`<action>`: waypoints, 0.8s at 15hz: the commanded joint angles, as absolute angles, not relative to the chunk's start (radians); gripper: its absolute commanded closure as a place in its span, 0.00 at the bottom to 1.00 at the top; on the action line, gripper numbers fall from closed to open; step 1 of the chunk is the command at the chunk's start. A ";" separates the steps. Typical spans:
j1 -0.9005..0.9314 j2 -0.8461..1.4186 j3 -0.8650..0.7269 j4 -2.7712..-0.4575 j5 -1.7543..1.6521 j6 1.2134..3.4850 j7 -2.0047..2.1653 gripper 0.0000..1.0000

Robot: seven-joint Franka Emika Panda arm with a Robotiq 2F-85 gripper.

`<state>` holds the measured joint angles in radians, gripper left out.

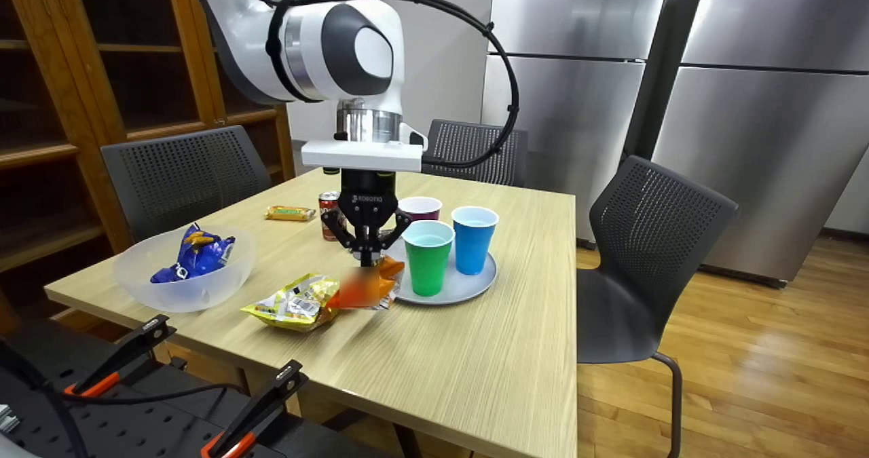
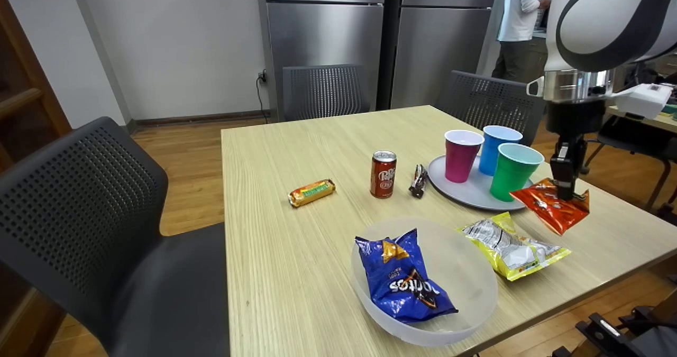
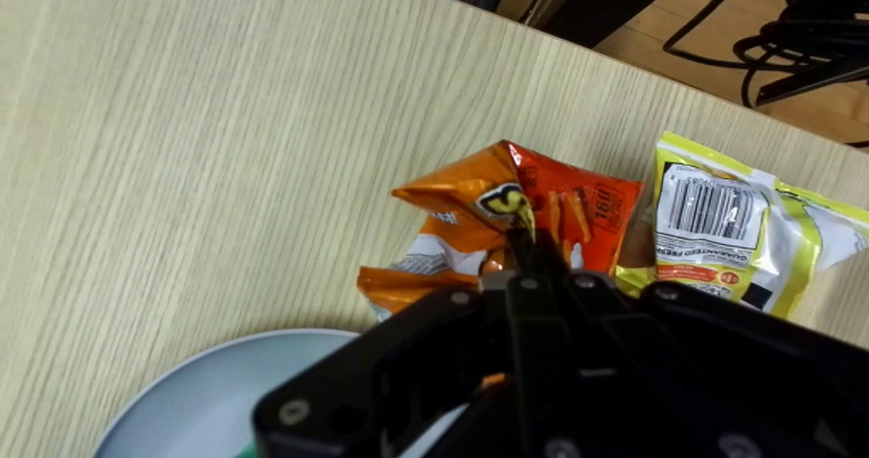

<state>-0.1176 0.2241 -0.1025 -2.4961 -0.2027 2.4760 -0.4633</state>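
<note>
My gripper [image 1: 367, 258] points down and is shut on a crumpled orange-red chip bag [image 1: 360, 290], pinching its middle. In an exterior view the bag [image 2: 547, 209] hangs from the fingertips [image 2: 566, 190] and seems slightly above the table. In the wrist view the fingers [image 3: 536, 251] close over the bag [image 3: 597, 203], hiding part of it. A yellow chip bag [image 2: 510, 248] lies on the table close beside it, barcode side showing in the wrist view [image 3: 713, 217]. A grey plate [image 2: 449, 188] bears a green cup [image 1: 428, 261], a blue cup [image 1: 473, 241] and a maroon cup [image 2: 461, 158].
A translucent bowl [image 2: 478, 299] holds a blue Doritos bag [image 2: 404, 283]. A Dr Pepper can [image 2: 383, 174], a dark wrapped bar [image 2: 419, 181] and a yellow-orange wrapped bar [image 2: 312, 192] are on the table [image 1: 502, 370]. Chairs [image 1: 652, 254] stand around it. Clamps [image 1: 258, 410] sit near the table edge.
</note>
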 commanded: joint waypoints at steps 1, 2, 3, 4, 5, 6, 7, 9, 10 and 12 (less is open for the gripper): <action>-0.095 0.106 -0.092 -2.581 -0.252 2.503 -0.394 1.00; -0.087 0.090 -0.089 -2.590 -0.257 2.506 -0.386 1.00; -0.077 0.073 -0.085 -2.599 -0.266 2.510 -0.372 1.00; -0.069 0.060 -0.081 -2.606 -0.274 2.512 -0.362 1.00; -0.059 0.046 -0.074 -2.610 -0.281 2.514 -0.348 1.00; -0.051 0.035 -0.067 -2.614 -0.285 2.515 -0.341 1.00; -0.040 0.027 -0.056 -2.616 -0.285 2.518 -0.332 1.00; -0.019 0.012 -0.037 -2.618 -0.279 2.520 -0.324 1.00; -0.009 0.007 -0.026 -2.619 -0.279 2.523 -0.318 1.00; 0.012 -0.003 -0.005 -2.619 -0.274 2.526 -0.309 1.00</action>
<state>-0.0092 0.0504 -0.0352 -2.5875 -0.2544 2.5109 -0.3545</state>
